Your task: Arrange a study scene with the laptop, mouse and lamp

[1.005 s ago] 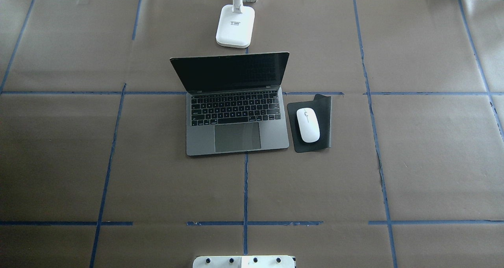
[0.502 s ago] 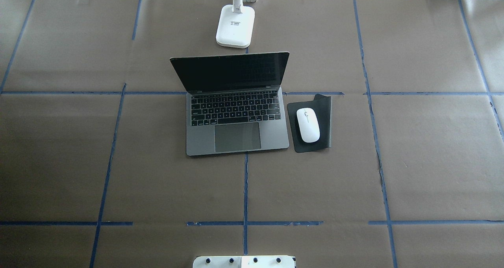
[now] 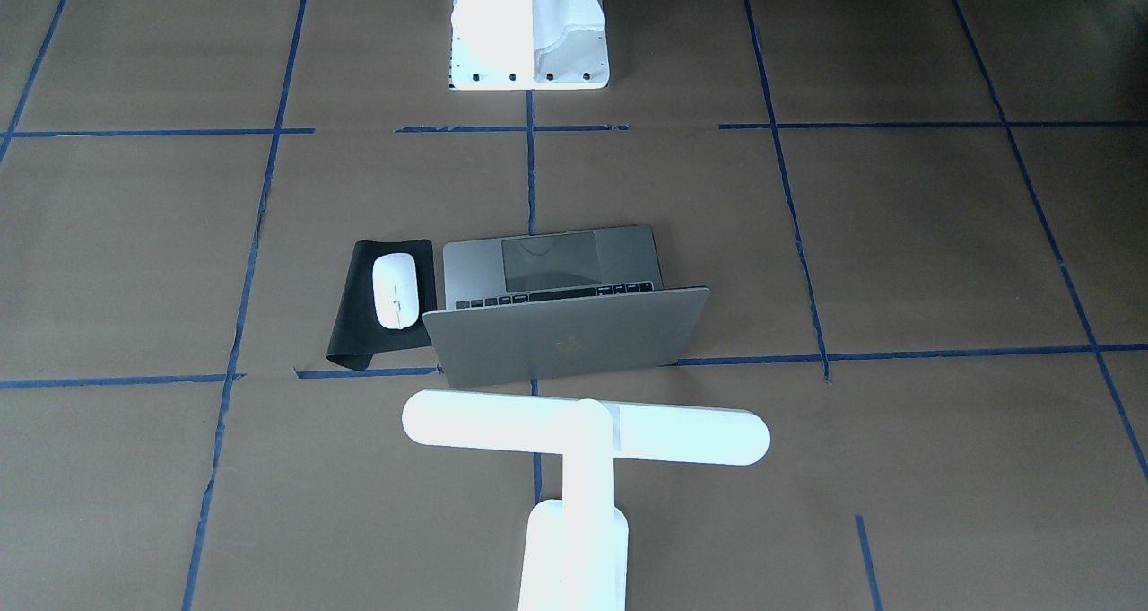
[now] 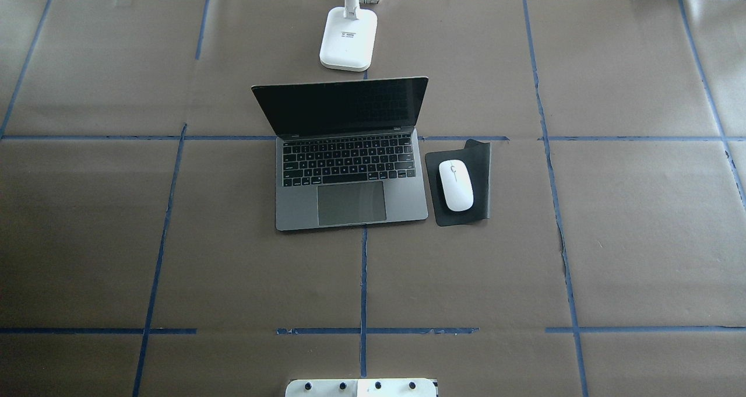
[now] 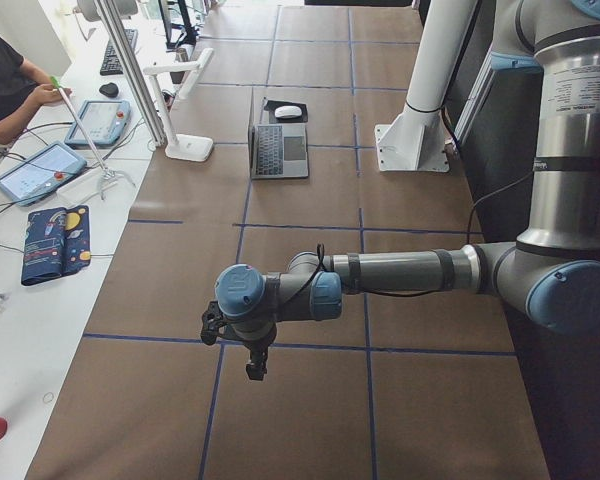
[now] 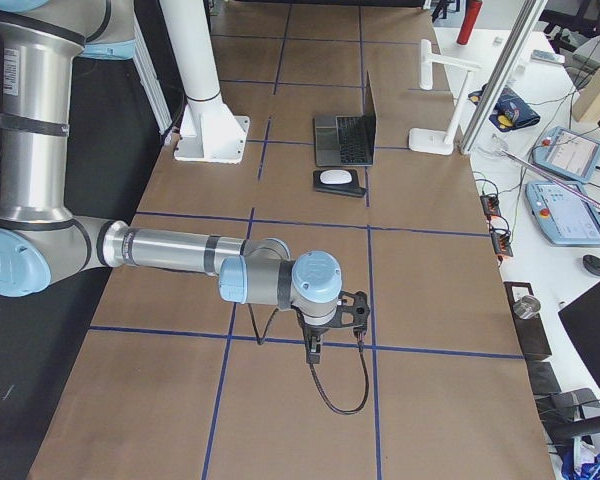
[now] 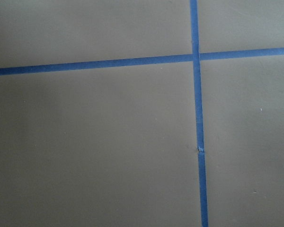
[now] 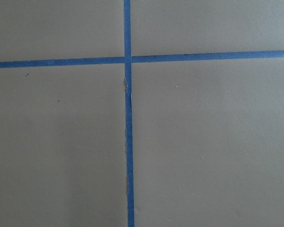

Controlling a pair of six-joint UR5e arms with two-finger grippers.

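Note:
The silver-grey laptop (image 4: 349,201) stands open at the table's middle, its lid (image 3: 565,342) towards the far side. Just right of it the white mouse (image 4: 455,185) lies on a black mat (image 4: 479,158). The white lamp (image 3: 583,427) stands behind the laptop, its base (image 4: 348,38) near the far edge. My left gripper (image 5: 257,362) hangs over bare paper at the table's left end, far from these things. At the right end my right gripper (image 6: 315,350) hangs likewise. Whether either is open or shut I cannot tell. Both wrist views show only brown paper and blue tape.
The white bolted pedestal (image 3: 529,28) stands at the robot's side of the table. Past the far edge a side bench holds tablets (image 5: 40,170) and a control pendant (image 6: 565,155). A person's arm (image 5: 15,110) rests there.

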